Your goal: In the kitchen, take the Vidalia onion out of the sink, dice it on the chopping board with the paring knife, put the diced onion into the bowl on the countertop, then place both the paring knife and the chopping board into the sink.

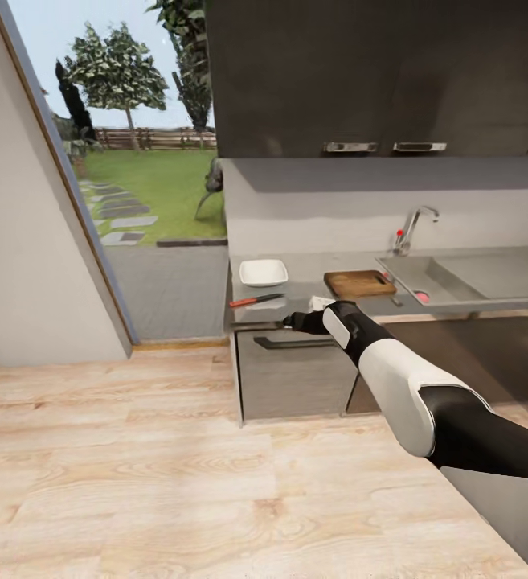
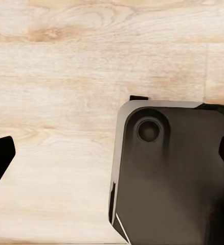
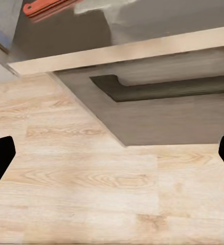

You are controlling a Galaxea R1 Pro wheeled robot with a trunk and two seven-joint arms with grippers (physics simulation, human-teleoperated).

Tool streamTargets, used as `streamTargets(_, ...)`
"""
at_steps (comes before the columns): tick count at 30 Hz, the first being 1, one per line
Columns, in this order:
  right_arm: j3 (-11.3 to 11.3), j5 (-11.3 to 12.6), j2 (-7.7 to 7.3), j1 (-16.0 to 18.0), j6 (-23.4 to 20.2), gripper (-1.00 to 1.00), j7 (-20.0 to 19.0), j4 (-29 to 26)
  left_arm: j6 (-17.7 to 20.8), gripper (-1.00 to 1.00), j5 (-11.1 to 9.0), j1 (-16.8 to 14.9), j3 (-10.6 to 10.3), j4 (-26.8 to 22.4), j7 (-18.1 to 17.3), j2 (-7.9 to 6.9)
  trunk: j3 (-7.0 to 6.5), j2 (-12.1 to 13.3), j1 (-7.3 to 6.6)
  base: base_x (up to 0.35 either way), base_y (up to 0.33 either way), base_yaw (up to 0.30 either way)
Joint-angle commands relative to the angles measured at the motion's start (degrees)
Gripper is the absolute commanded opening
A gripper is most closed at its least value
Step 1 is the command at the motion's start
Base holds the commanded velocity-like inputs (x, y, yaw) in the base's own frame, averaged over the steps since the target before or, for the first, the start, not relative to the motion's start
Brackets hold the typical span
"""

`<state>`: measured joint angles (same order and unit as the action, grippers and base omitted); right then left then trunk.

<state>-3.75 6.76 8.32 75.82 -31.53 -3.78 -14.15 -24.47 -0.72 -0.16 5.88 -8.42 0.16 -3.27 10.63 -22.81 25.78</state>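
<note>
Evidently the right gripper (image 1: 290, 323), fingers spread with nothing between them, hung at the countertop's (image 1: 296, 283) near edge, the Vidalia onion (image 1: 421, 297) lying in the sink (image 1: 489, 277) well off to its right and farther back.

- Vidalia onion (image 1: 421, 297): small round pinkish-red ball, lying inside the basin near its front left corner; only partly visible above the rim.
- Chopping board (image 1: 360, 283): rectangular brown wooden board with rounded corners, flat on the worktop, just left of the basin.
- Paring knife (image 1: 256, 300) (image 3: 46, 7): slim, red-orange handle and dark blade, flat near the front edge, left of the board and in front of the dish.
- Bowl (image 1: 263, 273): shallow white squarish dish, upright, empty, towards the left end.
- Sink (image 1: 489, 277): rectangular grey steel basin and drainboard, curved chrome tap behind.
- Countertop (image 1: 304, 285): smooth grey worktop over grey cabinets.
</note>
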Motion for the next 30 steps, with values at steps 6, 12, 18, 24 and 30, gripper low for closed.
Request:
streamTargets(6,-0.38,0.06,0.03,-0.89,1.13,1.0,0.01,0.43,-0.14,1.0,-0.03,-0.02,0.1,-0.01,0.01,-0.04,-0.43,-0.11,0.0,-0.298,0.0,0.0)
streamTargets(12,-0.3,-0.19,0.03,-3.29,7.2,1.0,0.16,0.59,-0.19,1.0,0.09,-0.02,0.17,-0.22,0.01,-0.03,-0.97,-0.11,0.0,-0.073,0.0,0.0)
streamTargets(18,-0.29,-6.4,0.21,-8.08,11.17,1.0,-0.02,0.62,-0.23,1.0,0.1,-0.02,0.24,-1.83,0.01,0.06,-1.51,-0.11,0.0,-0.006,0.0,0.0)
streamTargets(24,-0.29,-8.17,1.04,-15.8,19.01,1.0,0.09,0.71,-0.16,1.0,0.03,-0.02,0.26,-5.35,0.03,0.28,-2.05,-0.11,0.0,0.0,0.0,0.0)
streamTargets(30,-0.31,-14.29,1.68,-27.2,31.84,1.0,0.48,4.62,-0.14,1.0,0.02,-0.05,0.27,-8.03,0.02,0.36,-2.59,-0.11,0.0,0.0,0.0,0.0)
